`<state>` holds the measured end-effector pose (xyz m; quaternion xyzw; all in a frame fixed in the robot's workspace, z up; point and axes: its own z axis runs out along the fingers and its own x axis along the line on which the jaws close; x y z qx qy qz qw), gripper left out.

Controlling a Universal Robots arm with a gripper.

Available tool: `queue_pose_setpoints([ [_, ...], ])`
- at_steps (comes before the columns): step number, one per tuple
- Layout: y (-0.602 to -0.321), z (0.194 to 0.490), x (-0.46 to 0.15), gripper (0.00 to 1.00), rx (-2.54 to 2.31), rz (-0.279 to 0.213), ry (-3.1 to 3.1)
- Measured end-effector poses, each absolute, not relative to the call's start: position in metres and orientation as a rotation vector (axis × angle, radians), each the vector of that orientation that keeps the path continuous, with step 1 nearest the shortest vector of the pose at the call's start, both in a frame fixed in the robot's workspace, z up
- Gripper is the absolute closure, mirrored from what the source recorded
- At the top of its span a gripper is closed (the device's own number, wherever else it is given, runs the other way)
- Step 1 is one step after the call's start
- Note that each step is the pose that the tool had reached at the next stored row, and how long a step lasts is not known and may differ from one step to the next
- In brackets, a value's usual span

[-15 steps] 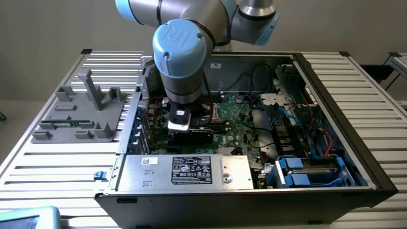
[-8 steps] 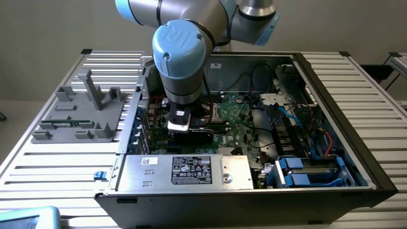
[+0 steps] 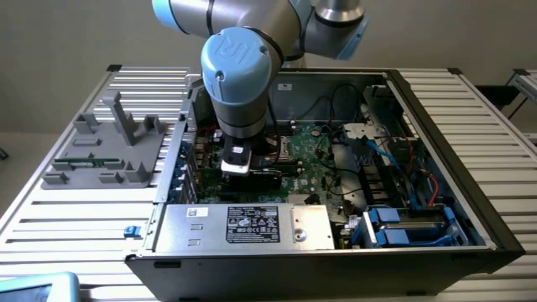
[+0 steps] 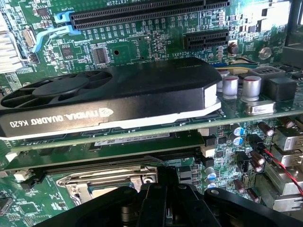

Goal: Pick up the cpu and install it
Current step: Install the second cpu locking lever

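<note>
Slatted table [image 3: 67, 214] bearing computer case [image 3: 336, 267], grey fixture [image 3: 105, 151]

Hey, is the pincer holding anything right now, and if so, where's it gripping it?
No, it's holding nothing. The pincer hangs low inside the computer case, over the motherboard near the socket, and its tips are shut, with no cpu in it.

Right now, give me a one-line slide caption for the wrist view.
Wrist camera looks across the green motherboard at a black NVIDIA Quadro K620 graphics card, with the metal CPU socket frame nearer the camera.

Graphics card [image 4: 113, 97] seated on motherboard [image 4: 142, 38], inside case [image 3: 470, 207].
</note>
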<state>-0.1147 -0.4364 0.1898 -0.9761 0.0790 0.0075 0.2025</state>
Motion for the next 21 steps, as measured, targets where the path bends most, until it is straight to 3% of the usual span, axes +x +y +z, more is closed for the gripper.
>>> queue_pose_setpoints([
  [21,-0.4364,0.1872,-0.1150,0.88,-2.725,0.019,0.220],
])
